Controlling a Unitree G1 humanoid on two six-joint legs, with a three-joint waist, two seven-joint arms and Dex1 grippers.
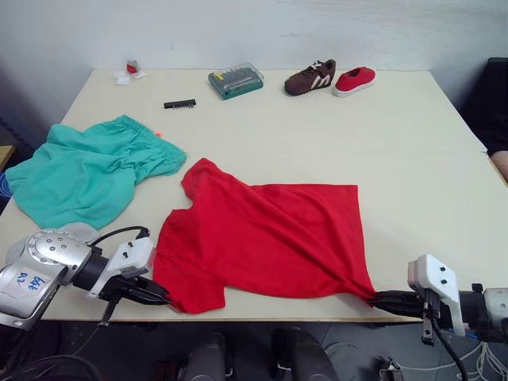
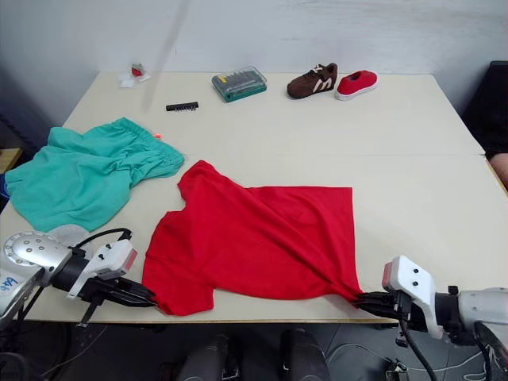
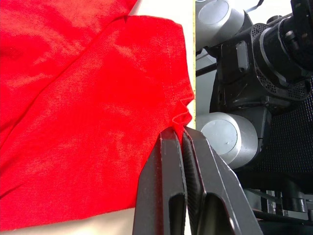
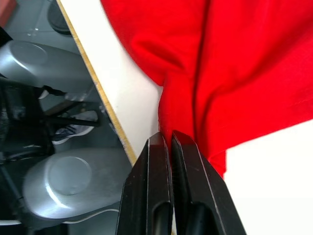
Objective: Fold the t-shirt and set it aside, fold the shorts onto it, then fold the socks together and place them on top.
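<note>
At the tabletop's (image 1: pixel 444 198) near edge, the left gripper (image 1: pixel 155 295) pinches the t-shirt's (image 1: pixel 270 234) sleeve hem and the right gripper (image 1: pixel 379 300) its bottom corner, both clamped tight, likely ready for the first fold. The shorts (image 1: pixel 83 175) lie beside the left edge; shoes (image 1: pixel 329 78) and a bit case (image 1: pixel 236 80) line the far edge, well clear.

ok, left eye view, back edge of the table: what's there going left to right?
small red-and-white item → black bit strip → green bit case → brown shoe → red shoe
</note>
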